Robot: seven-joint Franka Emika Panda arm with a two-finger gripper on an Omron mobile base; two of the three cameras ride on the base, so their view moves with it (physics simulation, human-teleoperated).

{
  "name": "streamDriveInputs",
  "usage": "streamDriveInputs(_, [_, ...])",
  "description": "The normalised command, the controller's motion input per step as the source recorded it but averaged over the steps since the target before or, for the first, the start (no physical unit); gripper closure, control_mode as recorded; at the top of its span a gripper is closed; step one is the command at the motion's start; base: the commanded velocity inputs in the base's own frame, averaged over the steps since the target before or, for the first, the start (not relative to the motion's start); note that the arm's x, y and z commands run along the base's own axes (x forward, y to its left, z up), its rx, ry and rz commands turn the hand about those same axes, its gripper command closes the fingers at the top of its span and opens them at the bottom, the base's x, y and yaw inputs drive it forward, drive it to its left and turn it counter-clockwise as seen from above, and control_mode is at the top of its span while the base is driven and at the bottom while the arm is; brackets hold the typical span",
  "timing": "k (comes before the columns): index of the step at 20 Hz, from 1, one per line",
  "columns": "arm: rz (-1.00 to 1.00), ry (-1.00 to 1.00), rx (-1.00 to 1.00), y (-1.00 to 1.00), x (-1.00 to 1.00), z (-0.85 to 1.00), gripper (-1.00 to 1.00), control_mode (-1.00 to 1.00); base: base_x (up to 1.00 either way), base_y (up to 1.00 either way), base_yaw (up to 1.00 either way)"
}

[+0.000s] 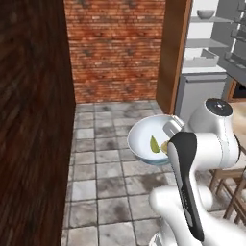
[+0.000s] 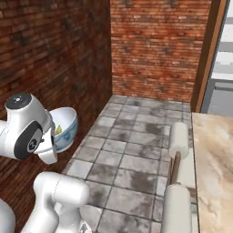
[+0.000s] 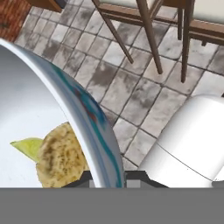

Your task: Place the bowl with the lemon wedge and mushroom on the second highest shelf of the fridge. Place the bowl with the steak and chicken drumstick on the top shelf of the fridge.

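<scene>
The bowl sits right against my camera, its white inside and blue-streaked rim crossing the hand view. My gripper is pinched on that rim, one dark finger tip on each side of the wall, jaws pressed nearly together around it. Inside the bowl, close to the held rim, lie the mushroom and the lemon wedge, touching each other, the wedge poking out from behind the mushroom.

In the left base view the bowl hangs in the air above the tiled floor, just beside my wrist, tilted so its opening faces the camera, with the lemon wedge showing green inside. In the right base view the bowl is partly hidden behind my wrist.

Beyond the bowl, the open fridge stands well apart, up and to the right, its shelves pale. A second bowl rests on the fridge's topmost visible shelf. A wooden panel stands between the brick wall and the fridge. Wooden chair legs stand on the floor beyond the bowl's rim. To the right of the bowl, across the floor, lies the bench, with a pale chair against it.
</scene>
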Motion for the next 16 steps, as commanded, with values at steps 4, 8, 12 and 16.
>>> streamDriveInputs(4, [0.0, 0.0, 0.0, 0.0, 0.0, 0.0, 1.0, 1.0, 1.0, 0.0, -0.37])
streamDriveInputs(8, [0.0, 0.0, 0.0, 0.0, 0.0, 0.0, 1.0, 1.0, 1.0, -0.01, -0.33])
streamDriveInputs(12, [0.0, 0.0, 0.0, 0.0, 0.0, 0.0, 1.0, 1.0, 1.0, -0.01, -0.32])
streamDriveInputs(16, [0.0, 0.0, 0.0, 0.0, 0.0, 0.0, 1.0, 1.0, 1.0, -0.02, -0.32])
